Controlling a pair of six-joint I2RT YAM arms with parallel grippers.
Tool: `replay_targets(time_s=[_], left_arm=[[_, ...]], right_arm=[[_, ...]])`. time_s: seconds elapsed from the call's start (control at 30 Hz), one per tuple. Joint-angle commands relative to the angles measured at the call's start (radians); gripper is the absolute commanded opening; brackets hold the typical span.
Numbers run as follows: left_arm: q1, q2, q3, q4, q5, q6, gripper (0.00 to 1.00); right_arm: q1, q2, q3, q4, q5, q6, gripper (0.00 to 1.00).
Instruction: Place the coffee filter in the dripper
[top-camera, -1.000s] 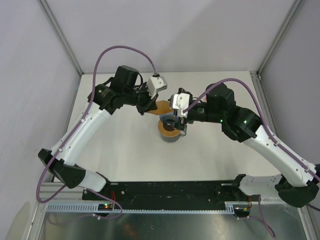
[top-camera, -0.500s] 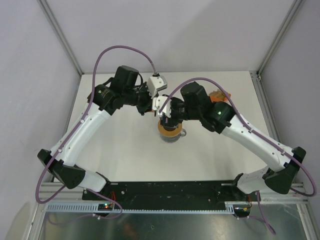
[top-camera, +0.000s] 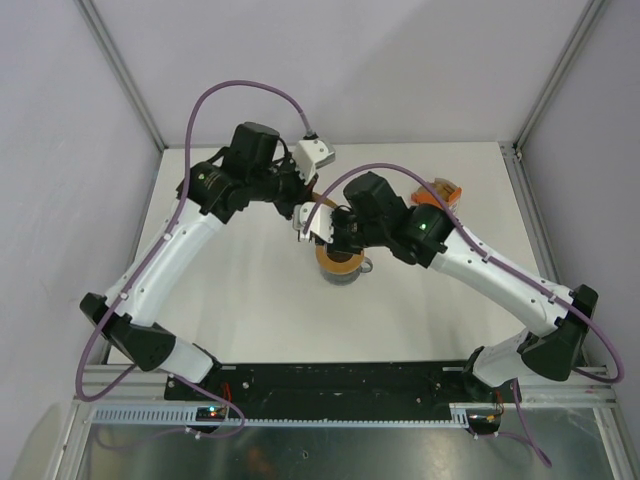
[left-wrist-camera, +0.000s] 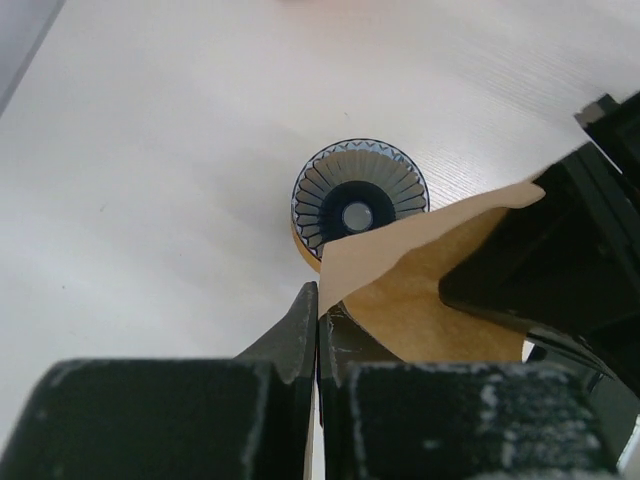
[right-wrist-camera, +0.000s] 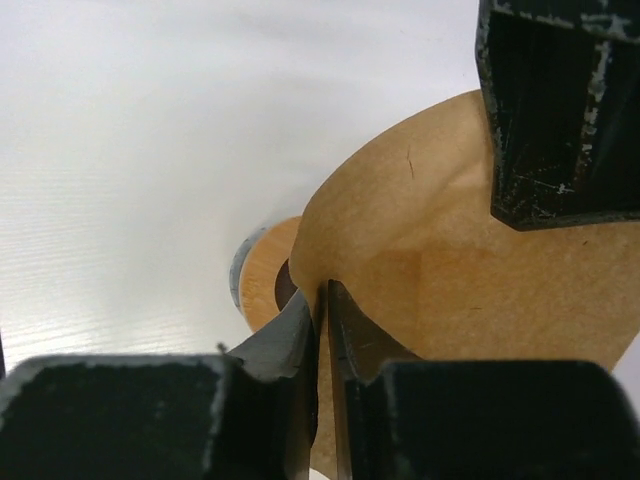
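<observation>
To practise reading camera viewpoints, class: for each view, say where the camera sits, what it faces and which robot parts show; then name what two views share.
Top external: above and behind the robot, looking down at the table; both arms show.
Left wrist: behind the left gripper, looking down into the dripper.
Right wrist: behind the right gripper, facing the coffee filter.
Shared: both wrist views show the coffee filter.

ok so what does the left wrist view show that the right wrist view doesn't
Left wrist only: the dripper from above, its ribbed inside and dark centre hole uncovered. Right wrist only: the coffee filter's long rounded edge, hiding most of what stands beneath. Both: the filter pinched between the left fingers and the right fingers.
</observation>
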Motion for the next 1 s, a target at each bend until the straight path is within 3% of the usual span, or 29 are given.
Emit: replay_targets(time_s=[0.0,0.1,0.4,0.47,0.57,0.63,0.97], left_arm=[[0.0,0.013,0.043,0.037,-0.024,-0.026,0.0],[0.002,0.02,0.039,0.041,-0.025,-0.025,0.0],[0.002,0.038,0.046,0.059,-0.038,-0.03,0.0],[0.002,0.045,0.05,0.06,-0.018,-0.03,0.09],[0.002,0.052,0.056,0.061,0.004,-0.04,0.39],[0.002,0.056,0.067,0.06,-0.001,-0.048,0.48],[0.06,0.09,0.111,0.064,0.031,-0.075,0.66]], right_arm=[[0.022,-0.015,0.02,-0.029,0.051,0.022,0.08],[0.037,-0.025,0.007,-0.009,0.093,0.029,0.03],[0.057,-0.045,-0.019,0.01,0.141,0.035,0.01],[0.055,-0.037,-0.02,0.01,0.154,0.04,0.0],[0.04,-0.025,-0.018,0.003,0.148,0.054,0.0],[0.019,-0.02,-0.014,-0.007,0.124,0.064,0.0],[-0.042,0.027,0.003,-0.047,0.057,0.063,0.0]])
